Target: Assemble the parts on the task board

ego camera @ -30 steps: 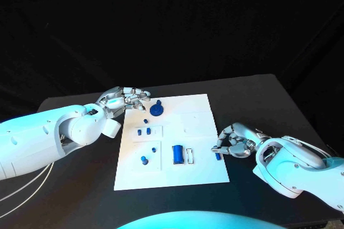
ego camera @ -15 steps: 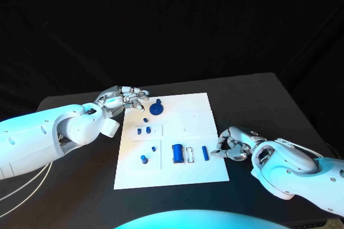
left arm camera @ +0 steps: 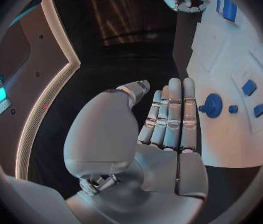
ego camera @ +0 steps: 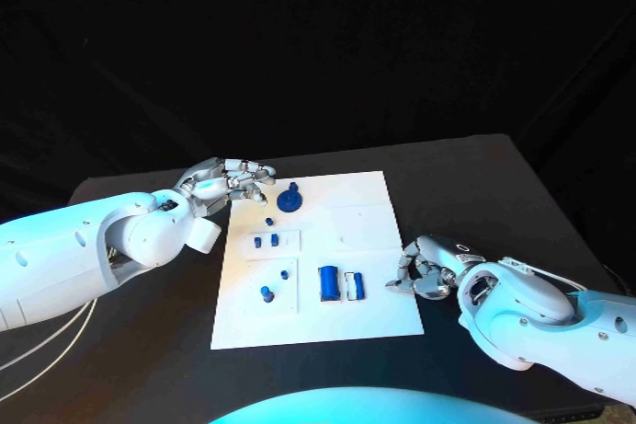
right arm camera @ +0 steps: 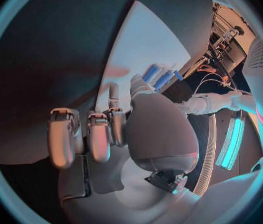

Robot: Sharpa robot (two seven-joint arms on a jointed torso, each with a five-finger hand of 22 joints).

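Head view first: my right hand point(ego camera: 426, 275) sits at the task board's point(ego camera: 365, 223) right edge, fingers curled and holding nothing I can see, beside the narrow blue part point(ego camera: 356, 285) now lying at the edge of its empty slot, next to the wide blue part point(ego camera: 327, 284). I park my left hand point(ego camera: 232, 181) curled by the far-left corner. Left wrist view: its fingers point(left arm camera: 170, 117) lie straight and pressed together, near the round blue part point(left arm camera: 211, 105). Right wrist view: fingers point(right arm camera: 89, 136) curled, empty.

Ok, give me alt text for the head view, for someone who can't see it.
A white task board lies mid-table with small blue parts on it. The right hand rests at the board's right edge, fingers curled, holding nothing visible. The left hand hovers by its far-left corner, beside a round blue part.
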